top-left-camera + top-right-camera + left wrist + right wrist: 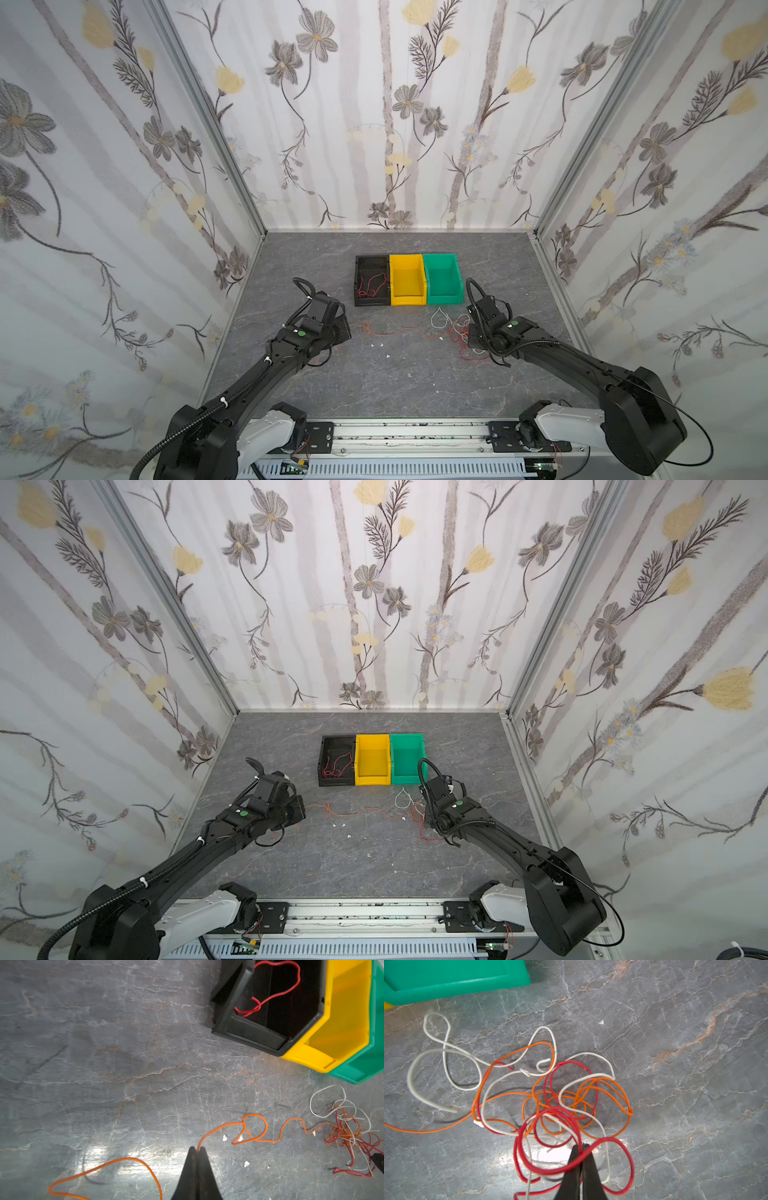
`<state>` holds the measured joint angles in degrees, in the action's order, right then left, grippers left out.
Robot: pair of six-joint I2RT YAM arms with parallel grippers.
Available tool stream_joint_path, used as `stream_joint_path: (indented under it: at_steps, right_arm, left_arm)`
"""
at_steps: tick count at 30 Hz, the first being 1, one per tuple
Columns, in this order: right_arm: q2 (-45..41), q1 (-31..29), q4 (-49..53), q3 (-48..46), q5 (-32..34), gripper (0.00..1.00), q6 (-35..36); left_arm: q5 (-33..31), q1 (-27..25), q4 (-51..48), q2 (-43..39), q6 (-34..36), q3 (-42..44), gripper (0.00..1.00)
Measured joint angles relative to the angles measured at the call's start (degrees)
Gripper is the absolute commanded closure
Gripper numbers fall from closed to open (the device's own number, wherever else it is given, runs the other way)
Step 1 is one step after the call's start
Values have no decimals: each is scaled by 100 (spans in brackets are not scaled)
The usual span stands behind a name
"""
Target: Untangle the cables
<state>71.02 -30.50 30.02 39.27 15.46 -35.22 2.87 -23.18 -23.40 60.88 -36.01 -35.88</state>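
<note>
Toward the far edge of the tabletop, one black bin, one yellow bin and one green bin are counted, three in all. Two grippers are counted: the left gripper and the right gripper. One red cable is seen in the black bin and one orange cable is stretched out. The strands in the tangle cannot be counted. At least four white scraps are counted.

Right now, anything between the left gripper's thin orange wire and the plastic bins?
Only bare grey tabletop lies between. The thin orange wire runs on, though, into the red, white and orange tangle at the right gripper, shut on a red loop.
</note>
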Motion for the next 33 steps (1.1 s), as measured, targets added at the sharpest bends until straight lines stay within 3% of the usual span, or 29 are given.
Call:
stream_joint_path:
  at_steps: [24, 29, 33]
  right_arm:
    - [-848, 608, 227, -243, 33, 99, -96]
    - [-955, 658, 214, -258, -37, 95, -92]
    - [-782, 662, 144, -212, -470, 90, 46]
  left_arm:
    - [-758, 1257, -970, -1106, -107, -319, 100]
    - [-669, 1493, -1034, -1207, -96, -439, 100]
    - [-181, 1486, -931, -1082, -37, -442, 100]
